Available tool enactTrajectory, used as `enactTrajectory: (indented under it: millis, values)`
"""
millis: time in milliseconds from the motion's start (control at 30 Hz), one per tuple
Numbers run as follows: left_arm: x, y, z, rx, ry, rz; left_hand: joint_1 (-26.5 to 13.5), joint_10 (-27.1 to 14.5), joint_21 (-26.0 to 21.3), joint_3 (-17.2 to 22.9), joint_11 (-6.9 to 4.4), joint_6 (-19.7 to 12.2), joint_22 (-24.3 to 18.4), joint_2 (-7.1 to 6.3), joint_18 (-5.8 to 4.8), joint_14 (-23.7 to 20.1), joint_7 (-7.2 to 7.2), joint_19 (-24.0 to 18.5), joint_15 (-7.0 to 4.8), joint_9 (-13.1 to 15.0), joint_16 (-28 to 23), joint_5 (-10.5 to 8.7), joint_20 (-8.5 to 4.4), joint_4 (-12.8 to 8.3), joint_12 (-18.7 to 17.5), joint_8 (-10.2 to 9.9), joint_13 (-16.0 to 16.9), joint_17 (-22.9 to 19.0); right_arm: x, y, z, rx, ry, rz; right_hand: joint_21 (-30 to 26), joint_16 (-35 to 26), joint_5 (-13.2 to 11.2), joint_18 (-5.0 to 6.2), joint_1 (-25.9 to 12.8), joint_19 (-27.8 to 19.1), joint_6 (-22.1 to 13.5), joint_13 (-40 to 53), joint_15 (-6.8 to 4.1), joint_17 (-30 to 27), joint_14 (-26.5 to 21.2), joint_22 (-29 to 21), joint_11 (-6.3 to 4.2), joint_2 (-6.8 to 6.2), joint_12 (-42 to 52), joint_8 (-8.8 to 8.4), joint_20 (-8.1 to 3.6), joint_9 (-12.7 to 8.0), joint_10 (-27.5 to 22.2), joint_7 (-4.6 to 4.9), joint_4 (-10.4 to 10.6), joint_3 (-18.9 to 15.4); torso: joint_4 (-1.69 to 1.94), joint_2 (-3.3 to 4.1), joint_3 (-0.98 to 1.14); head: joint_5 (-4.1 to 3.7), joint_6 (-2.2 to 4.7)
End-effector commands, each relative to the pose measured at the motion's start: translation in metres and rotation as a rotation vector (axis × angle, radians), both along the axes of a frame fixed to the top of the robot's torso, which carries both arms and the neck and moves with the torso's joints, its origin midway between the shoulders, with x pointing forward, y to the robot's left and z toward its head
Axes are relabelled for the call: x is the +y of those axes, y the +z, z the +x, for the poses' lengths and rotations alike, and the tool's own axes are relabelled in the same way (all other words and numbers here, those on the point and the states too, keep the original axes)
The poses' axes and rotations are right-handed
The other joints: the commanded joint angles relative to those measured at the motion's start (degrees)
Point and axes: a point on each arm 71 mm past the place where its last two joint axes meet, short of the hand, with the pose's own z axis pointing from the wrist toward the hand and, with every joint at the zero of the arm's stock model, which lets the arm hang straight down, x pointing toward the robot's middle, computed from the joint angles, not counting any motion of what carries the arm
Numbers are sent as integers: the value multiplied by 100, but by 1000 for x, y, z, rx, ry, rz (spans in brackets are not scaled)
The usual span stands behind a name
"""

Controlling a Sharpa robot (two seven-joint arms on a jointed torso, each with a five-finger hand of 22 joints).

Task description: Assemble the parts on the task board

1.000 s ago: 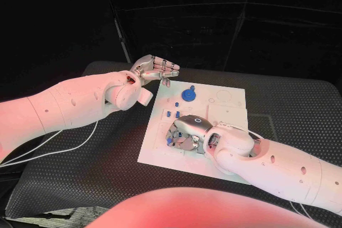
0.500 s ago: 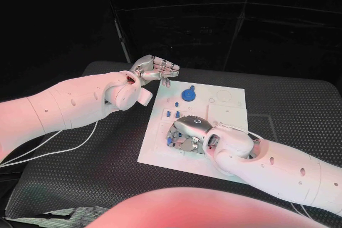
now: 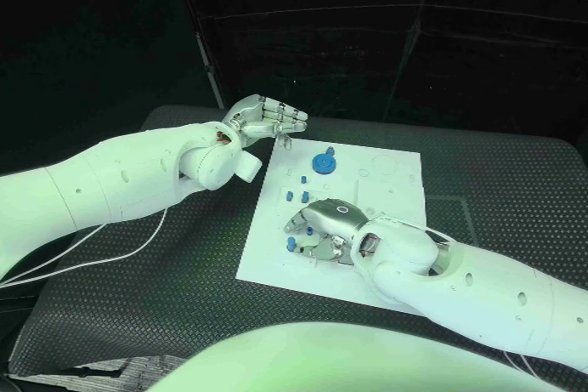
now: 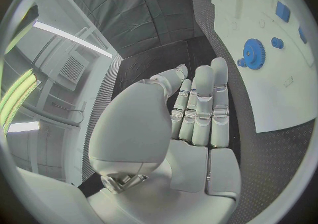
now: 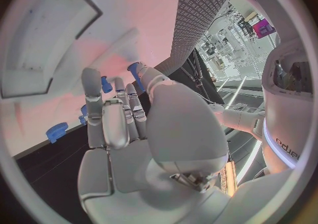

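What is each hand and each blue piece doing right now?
Left hand: off the board's far left corner, holds nothing.
Right hand: fingers over the board near small blue parts; a grip cannot be told.
Blue gear: lies on the board, untouched.

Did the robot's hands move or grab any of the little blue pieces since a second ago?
Only a little. The right hand shifted slightly over the task board, its fingers opening by the small blue parts; whether it grips one is hidden. The left hand stayed raised by the board's far corner, holding nothing. The blue gear and the other blue pieces stayed where they were.
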Motion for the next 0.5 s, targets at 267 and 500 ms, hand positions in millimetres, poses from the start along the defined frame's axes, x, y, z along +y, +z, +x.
enactTrajectory:
  millis: [267,500]
  values:
    - [0,1,0,1,-8,-7,-10,-58,-38,-11,7,3,-6,64,75,-26,26,-36,0,-10,-15,5,9,-31,37,28,-10,-10,-8,12,-7,-55,-7,134,-45,-36,50,86,-1,-55,-97,20,35,-28,119,-40,-14,-72,137,0,2,11,-123,23,-42,-200,-7,3,3,-17,1]
    - [3,1,0,2,-3,-4,-10,-58,-38,-11,7,3,-6,64,75,-26,26,-36,0,-10,-15,5,9,-31,37,28,-10,-10,-44,29,-8,24,-82,251,-64,-30,210,89,12,-56,74,56,31,-28,131,-73,-20,-24,446,58,-5,44,-18,130,-74,-437,-23,-23,-8,-165,1]
